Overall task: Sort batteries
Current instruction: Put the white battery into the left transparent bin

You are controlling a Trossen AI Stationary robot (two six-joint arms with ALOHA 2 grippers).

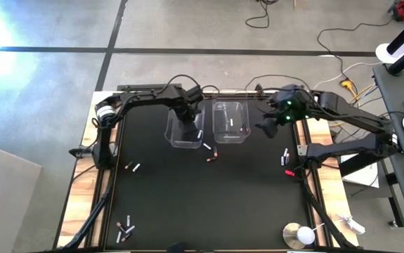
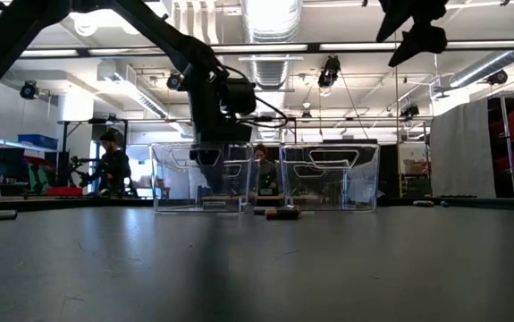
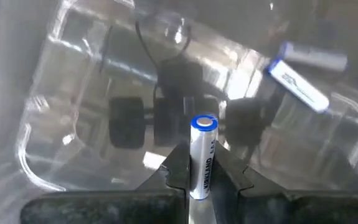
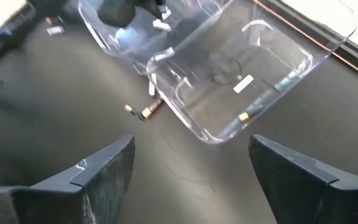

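Two clear plastic bins stand side by side at the far middle of the black mat, the left bin and the right bin. My left gripper points down at the left bin's mouth, shut on a silvery-white battery. One more white battery lies on that bin's floor. My right gripper hangs open, high above the mat to the right of the right bin, which holds a dark battery and a white one. Loose batteries lie on the mat. My left gripper pinches the white battery between its two fingers, which meet its sides. The battery lies along the fingers, and its blue-ringed end sticks out past the fingertips. The fingers come from above, pointing down into the left bin. The battery is clear of the bin's floor.
More batteries are scattered on the mat at left, near left and right. A red piece lies by the right edge, and a round white-topped disc sits at the near right. People stand beyond the table.
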